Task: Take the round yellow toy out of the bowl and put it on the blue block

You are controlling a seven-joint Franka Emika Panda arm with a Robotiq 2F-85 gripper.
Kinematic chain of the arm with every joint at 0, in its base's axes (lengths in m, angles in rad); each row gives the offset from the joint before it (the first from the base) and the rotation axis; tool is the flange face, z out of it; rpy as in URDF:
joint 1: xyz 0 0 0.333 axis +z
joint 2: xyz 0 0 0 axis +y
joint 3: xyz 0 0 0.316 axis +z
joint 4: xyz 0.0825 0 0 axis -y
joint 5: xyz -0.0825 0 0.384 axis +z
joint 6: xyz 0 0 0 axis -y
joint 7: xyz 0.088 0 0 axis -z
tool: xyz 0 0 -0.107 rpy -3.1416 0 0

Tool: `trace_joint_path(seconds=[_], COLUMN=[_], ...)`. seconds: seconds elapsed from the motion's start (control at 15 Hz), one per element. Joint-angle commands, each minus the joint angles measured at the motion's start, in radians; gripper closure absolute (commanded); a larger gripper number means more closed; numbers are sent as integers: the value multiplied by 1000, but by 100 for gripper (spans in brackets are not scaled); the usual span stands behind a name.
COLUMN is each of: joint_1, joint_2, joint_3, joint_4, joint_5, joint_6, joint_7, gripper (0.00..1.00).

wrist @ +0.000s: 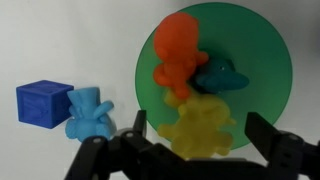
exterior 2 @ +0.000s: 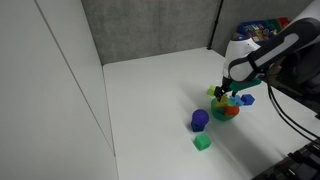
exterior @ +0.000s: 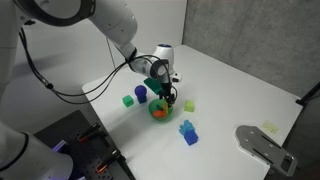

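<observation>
In the wrist view the green bowl [wrist: 262, 60] holds an orange toy [wrist: 178, 55], a teal toy [wrist: 220, 75] and the round yellow toy [wrist: 200, 128]. My gripper [wrist: 198, 132] is open over the bowl, one finger on each side of the yellow toy and not closed on it. The blue block [wrist: 42, 103] lies left of the bowl, with a lighter blue bumpy toy [wrist: 88, 115] against it. In both exterior views the gripper [exterior: 163, 95] [exterior 2: 232, 98] hangs over the bowl [exterior: 160, 112] [exterior 2: 228, 113]. The blue block [exterior: 188, 132] [exterior 2: 247, 99] sits beside the bowl.
A blue-purple ball [exterior: 141, 94] [exterior 2: 199, 120], a green cube [exterior: 127, 100] [exterior 2: 202, 143] and a pale yellow-green cube [exterior: 189, 105] stand near the bowl on the white table [exterior: 230, 90]. A grey object [exterior: 262, 145] lies at the table's corner.
</observation>
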Motion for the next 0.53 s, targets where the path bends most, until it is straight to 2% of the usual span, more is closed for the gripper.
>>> trace_joint_path(seconds=[0.0, 0.47], joint_1=[24, 39], joint_2=[43, 76], joint_3=[-23, -33], joint_4=[47, 74], joint_5=[-1, 6], joint_6=[12, 46], joint_7=[17, 16], gripper=[0, 0])
